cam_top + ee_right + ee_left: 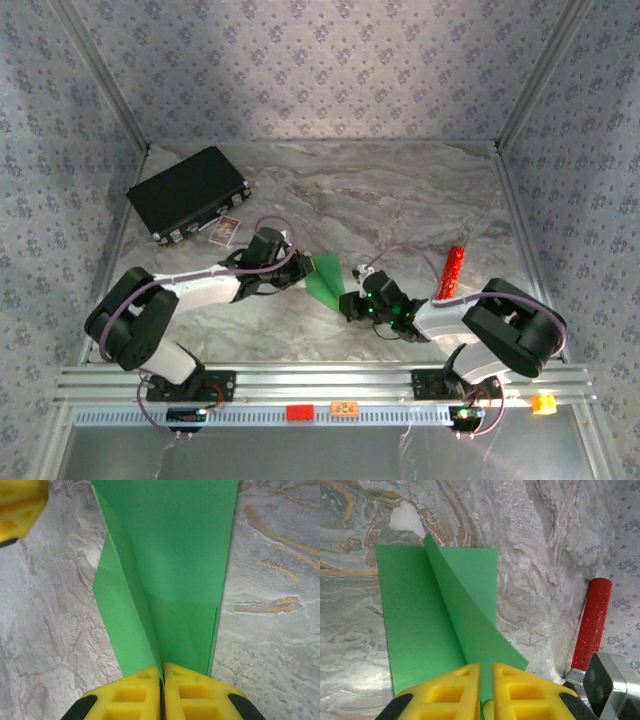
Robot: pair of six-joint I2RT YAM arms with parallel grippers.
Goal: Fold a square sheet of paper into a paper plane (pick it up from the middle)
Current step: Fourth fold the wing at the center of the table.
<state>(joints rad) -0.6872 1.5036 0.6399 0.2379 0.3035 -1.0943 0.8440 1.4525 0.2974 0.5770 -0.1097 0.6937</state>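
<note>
bright-green square sheet of paper (pixel 325 283), already creased into a narrower shape with one flap standing up, lies at mid-frame on the marbled table (pixel 420 190) in the top view, stretched between the two arms. the left gripper (pixel 486 692) meets it from the left, its yellow fingers (pixel 455 692) drawn close on the sheet's near edge at the bottom of the wrist view, with only a slim green-filled gap between them. the right gripper (pixel 162 695), at the bottom of its own view, has its fingers drawn nearly together on the opposite edge, right at the foot of a crease. a red glitter cylinder (pixel 452 272) lies to the right, well apart from the sheet. the paper looks light, thin and limp. it should hold a crease but would likely buckle, slip or tear under a hard tug, so a pinch at an edge beside the fold line seems the safest hold.
</note>
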